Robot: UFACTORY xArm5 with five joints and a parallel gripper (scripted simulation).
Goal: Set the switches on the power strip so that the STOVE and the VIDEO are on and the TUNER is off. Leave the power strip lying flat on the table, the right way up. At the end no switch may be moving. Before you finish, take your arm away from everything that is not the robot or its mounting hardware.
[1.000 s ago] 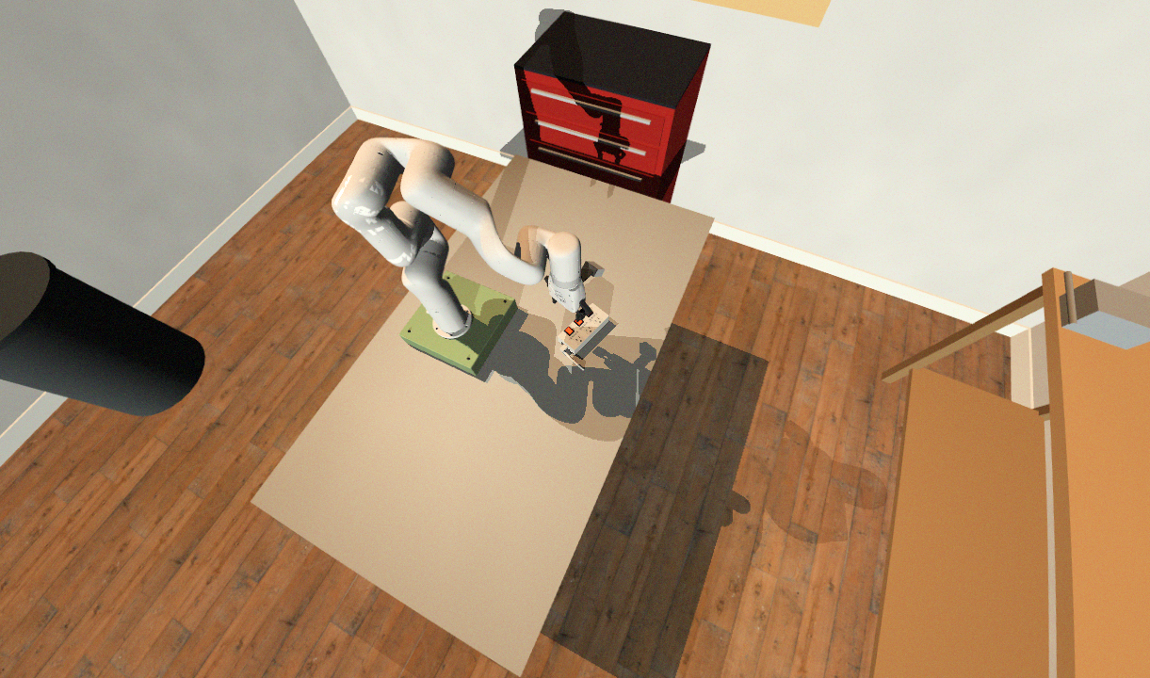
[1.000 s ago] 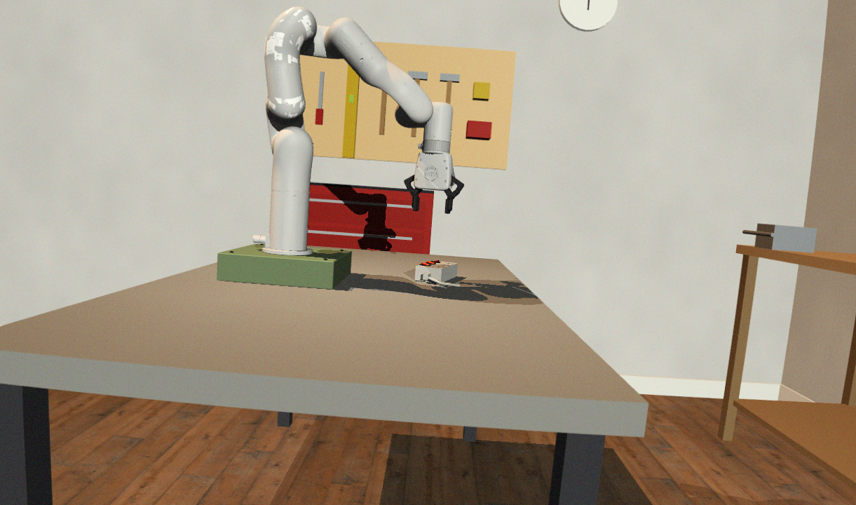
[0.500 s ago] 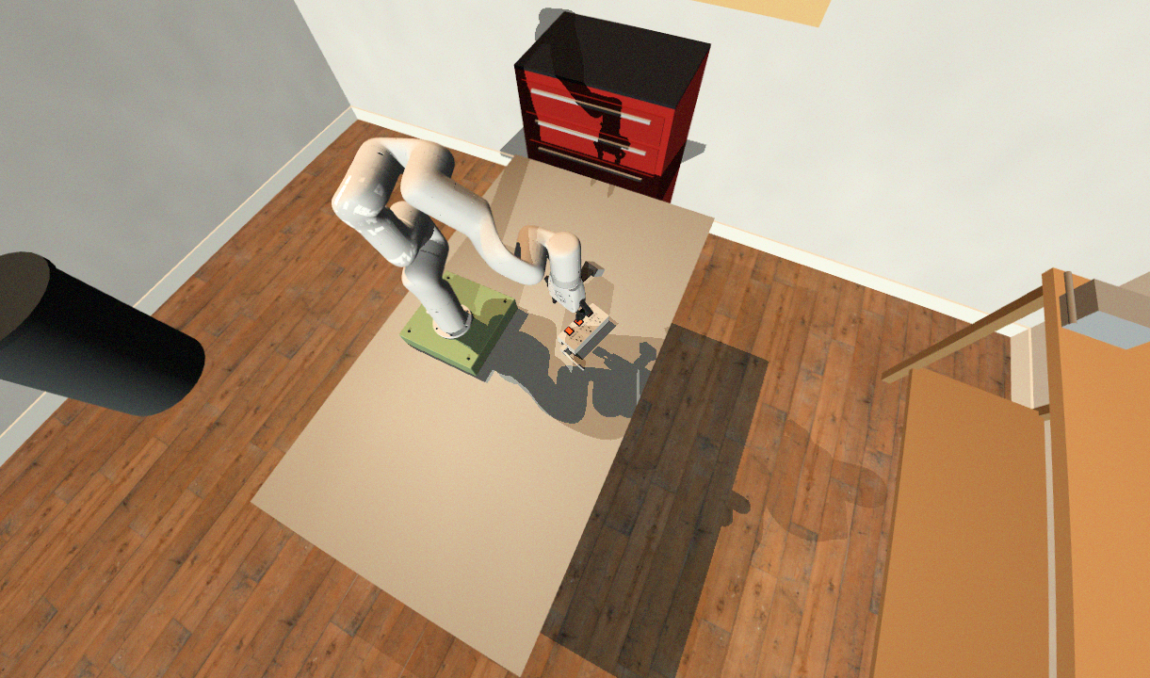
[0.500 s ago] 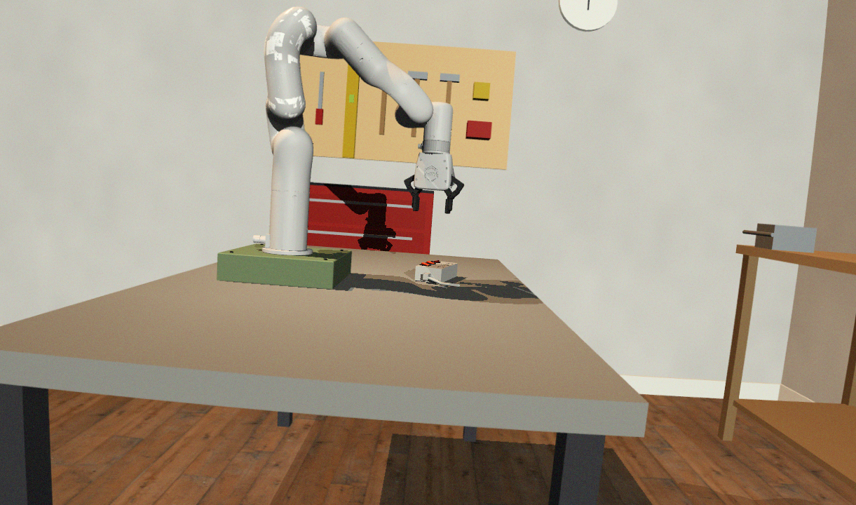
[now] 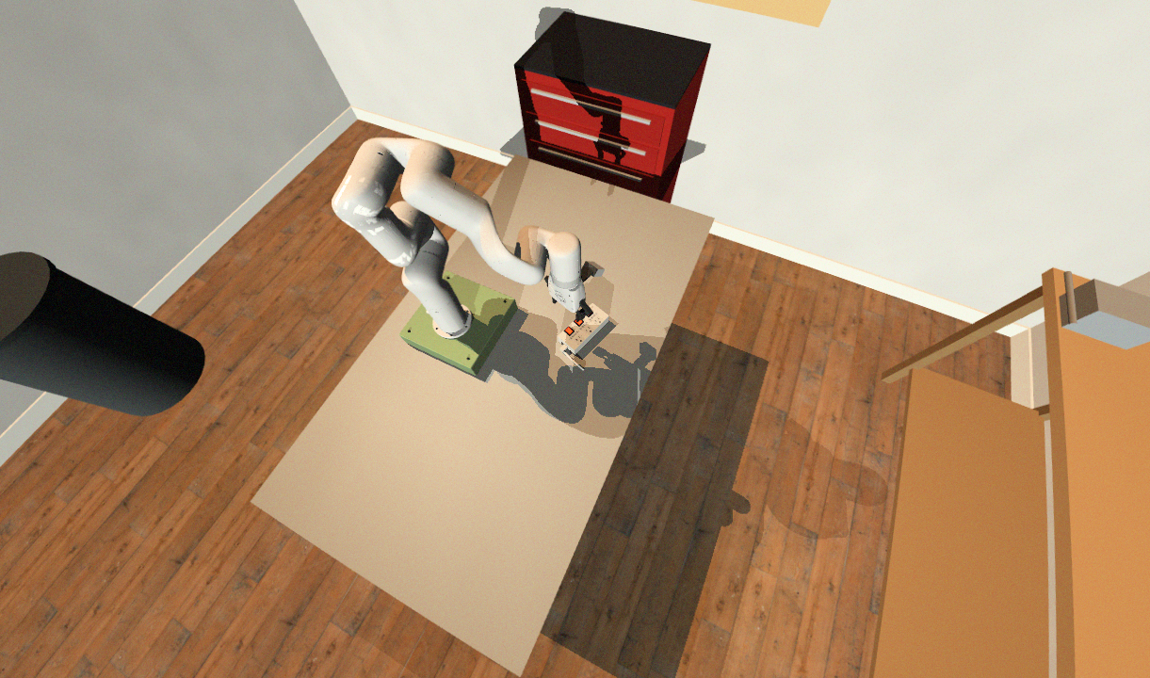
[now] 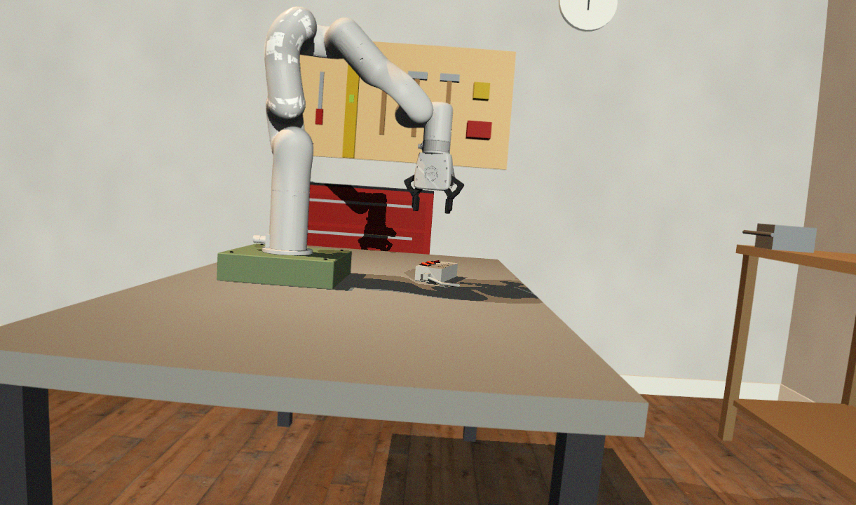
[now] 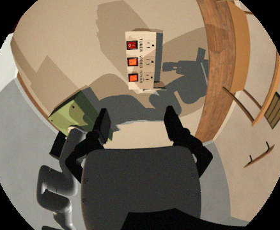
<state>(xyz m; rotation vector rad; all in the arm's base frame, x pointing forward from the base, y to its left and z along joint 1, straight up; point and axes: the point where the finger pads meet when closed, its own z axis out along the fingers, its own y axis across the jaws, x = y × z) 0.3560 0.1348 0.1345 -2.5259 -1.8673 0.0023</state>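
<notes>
- Top view: the arm reaches out from its green base (image 5: 459,330) so the gripper (image 5: 580,314) sits right over the power strip (image 5: 585,332). The strip lies flat on the tan counter (image 5: 444,472), right way up, just beside the base. Wood floor all round, and a red tool cabinet (image 5: 607,109) against the far wall.

- Exterior view: from out here the gripper (image 6: 433,202) hangs well above the power strip (image 6: 436,270), jaws spread wide with nothing in them. So I'd say it's clear of the strip and the pressing is done. There's a pegboard (image 6: 411,100) on the wall behind and a wooden side shelf (image 6: 807,257) off to the right.

- Wrist view: best look at the switches. Three red rockers in a row on the power strip (image 7: 144,64); the far one (image 7: 132,45) looks darker, and the middle (image 7: 132,62) and near (image 7: 133,78) ones glow orange. The labels are clear enough to read, so I can say the far one is TUNER. Next move, I reckon: no rocker is wrong, so stay clear and finish, so the strip doesn't skid or tip.
</notes>
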